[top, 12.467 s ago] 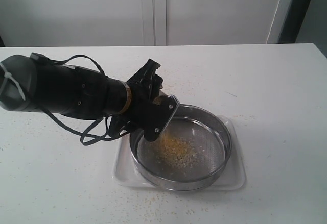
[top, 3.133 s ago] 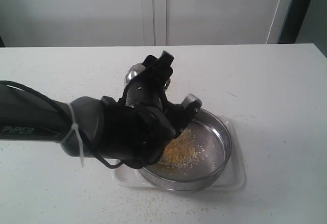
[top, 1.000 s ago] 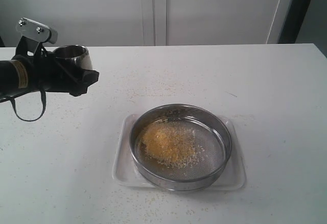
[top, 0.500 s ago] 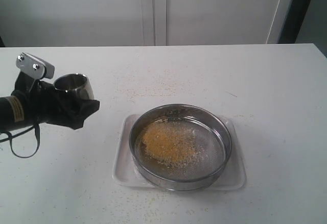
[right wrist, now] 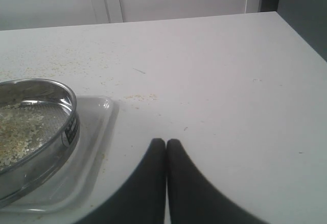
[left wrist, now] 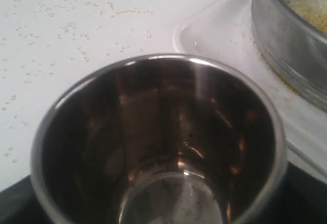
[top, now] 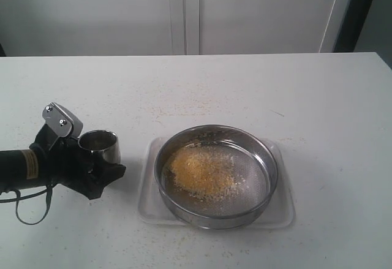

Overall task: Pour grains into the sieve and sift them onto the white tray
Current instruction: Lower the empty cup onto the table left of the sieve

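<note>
At the far left of the exterior view, your left gripper (top: pixel 86 151) is clamped on the cup (top: pixel 100 145), with one finger on each side of it. The cup stands upright with its mouth up. It is low over the table (top: pixel 318 109) and just beside the tray's left edge, apart from it. You cannot tell whether its base touches the table. The left wrist view looks straight down into the cup (left wrist: pixel 158 142), and the steel inside looks empty. Past its rim that view shows a corner of the tray (left wrist: pixel 214 35) and the sieve's wall (left wrist: pixel 286 45).

Specks (top: pixel 177 105) lie scattered on the table behind the cup and the tray.

Right of the cup, the tray (top: pixel 278 211) lies flat on the table. The sieve (top: pixel 214 220) sits inside it and fills most of it. The grains (top: pixel 199 171) are heaped on the mesh, toward the sieve's left half. They are yellow-orange at the middle of the heap and paler at its edges.

Your right gripper (right wrist: pixel 166 143) shows only in its own wrist view. Its fingers are pressed together with nothing between them. It hangs over bare table to the right of the tray (right wrist: pixel 97 132) and the sieve (right wrist: pixel 66 127), well apart from both.
</note>
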You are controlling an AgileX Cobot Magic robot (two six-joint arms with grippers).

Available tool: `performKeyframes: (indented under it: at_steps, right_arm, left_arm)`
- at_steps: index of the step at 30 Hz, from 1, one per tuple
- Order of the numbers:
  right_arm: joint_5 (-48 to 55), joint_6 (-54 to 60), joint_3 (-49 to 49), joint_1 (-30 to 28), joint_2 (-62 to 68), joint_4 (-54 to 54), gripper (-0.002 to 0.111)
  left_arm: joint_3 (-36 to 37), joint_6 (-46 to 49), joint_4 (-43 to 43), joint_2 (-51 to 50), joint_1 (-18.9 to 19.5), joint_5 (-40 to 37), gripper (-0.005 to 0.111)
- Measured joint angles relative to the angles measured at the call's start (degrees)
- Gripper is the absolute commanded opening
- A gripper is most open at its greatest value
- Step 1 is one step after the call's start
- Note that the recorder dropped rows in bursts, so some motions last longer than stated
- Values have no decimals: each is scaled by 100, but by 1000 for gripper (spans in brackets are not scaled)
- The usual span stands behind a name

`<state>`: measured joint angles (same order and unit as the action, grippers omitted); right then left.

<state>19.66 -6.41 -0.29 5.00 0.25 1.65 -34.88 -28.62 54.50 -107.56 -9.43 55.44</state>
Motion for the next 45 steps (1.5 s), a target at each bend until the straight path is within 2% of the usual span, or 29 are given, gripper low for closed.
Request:
performKeyframes:
  at_steps: [4, 5, 7, 9, 12, 14, 20, 26, 33, 45]
  right_arm:
    - [0, -112, 0, 0, 0, 0, 0]
    - [0, -112, 0, 0, 0, 0, 0]
    - [0, -123, 0, 0, 0, 0, 0]
    - [0, -135, 0, 0, 0, 0, 0]
    - [0, -135, 0, 0, 0, 0, 0]
    - [0, -147, 0, 0, 0, 0, 0]
    - [0, -147, 0, 0, 0, 0, 0]
    - [0, -147, 0, 0, 0, 0, 0]
    - [0, -147, 0, 0, 0, 0, 0]
    - [0, -147, 0, 0, 0, 0, 0]
  left_arm:
    - [0, 23, 19, -81, 0, 131, 0]
    - [0, 23, 19, -81, 0, 131, 3]
    - [0, 27, 44, -81, 0, 131, 21]
    - [0, 27, 86, -81, 0, 131, 45]
    - [0, 27, 140, -81, 0, 142, 66]
    - [0, 27, 151, -81, 0, 135, 76]
    - [0, 4, 219, -96, 0, 51, 95]
    - [0, -35, 230, -121, 0, -129, 104]
    - [0, -39, 230, -66, 0, -127, 104]
    - [5, -279, 242, 684, 0, -115, 104]
